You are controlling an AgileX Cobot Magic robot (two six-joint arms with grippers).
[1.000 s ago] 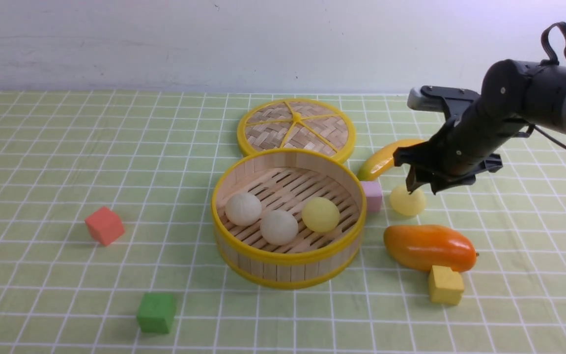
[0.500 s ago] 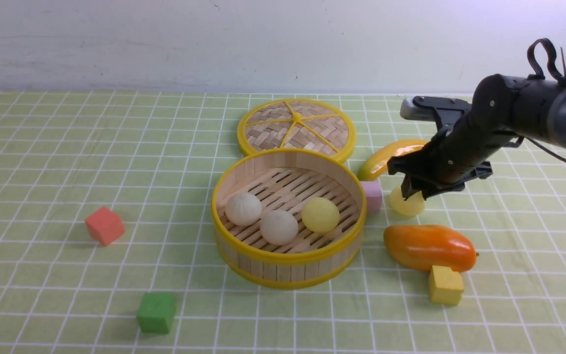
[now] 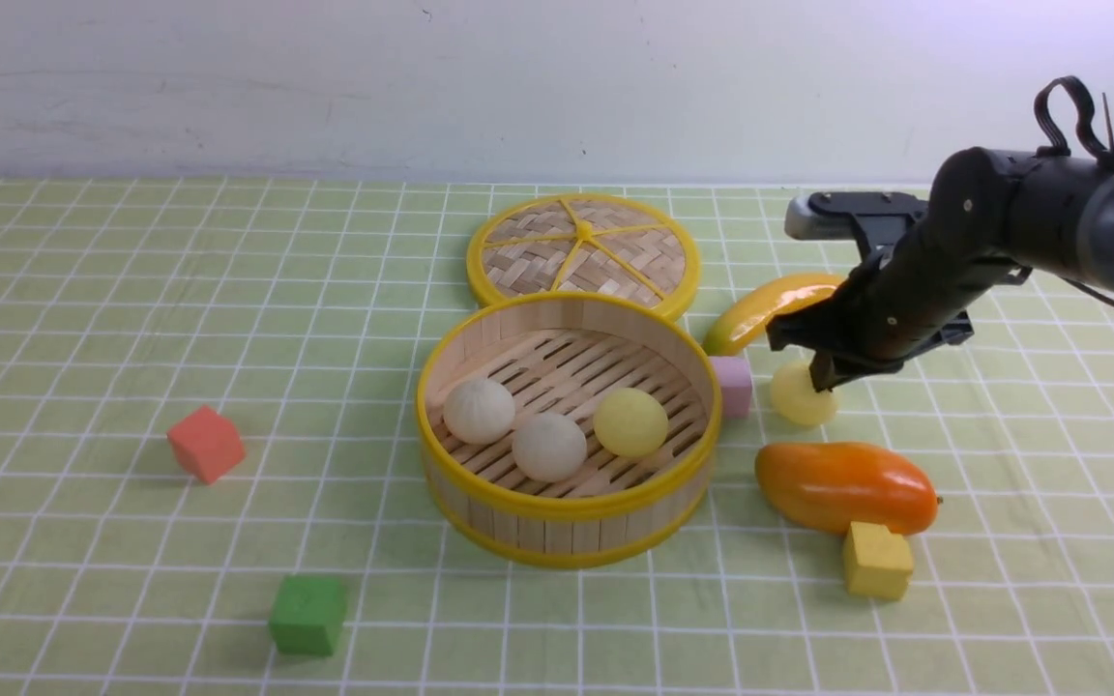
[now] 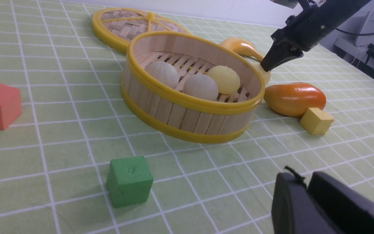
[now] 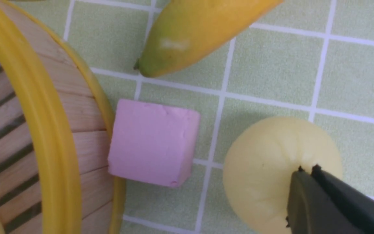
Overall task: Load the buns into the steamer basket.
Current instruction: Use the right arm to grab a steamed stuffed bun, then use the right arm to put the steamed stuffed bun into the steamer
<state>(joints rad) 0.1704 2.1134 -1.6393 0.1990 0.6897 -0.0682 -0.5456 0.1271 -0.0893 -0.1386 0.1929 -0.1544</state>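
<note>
The steamer basket [image 3: 567, 507] stands mid-table and holds two off-white buns [image 3: 479, 410] [image 3: 549, 447] and one pale yellow bun [image 3: 630, 422]. A second pale yellow bun [image 3: 797, 396] sits on the cloth to the basket's right. My right gripper [image 3: 820, 379] points down onto its top. In the right wrist view the jaws [image 5: 307, 169] are together, pinching the pleated top of this bun [image 5: 265, 169], which rests on the cloth. My left gripper [image 4: 299, 177] is shut and empty, high over the cloth near the front; it is out of the front view.
The flat woven lid [image 3: 583, 247] lies behind the basket. A banana [image 3: 765, 309] and a pink cube [image 3: 733, 385] flank the outside bun. A mango [image 3: 845, 486] and a yellow cube [image 3: 876, 561] lie in front of it. A red cube [image 3: 206, 443] and a green cube [image 3: 307, 614] lie to the left.
My right gripper has come down onto the yellow bun outside the basket and its jaws have closed from open to together. The bun has not moved.
</note>
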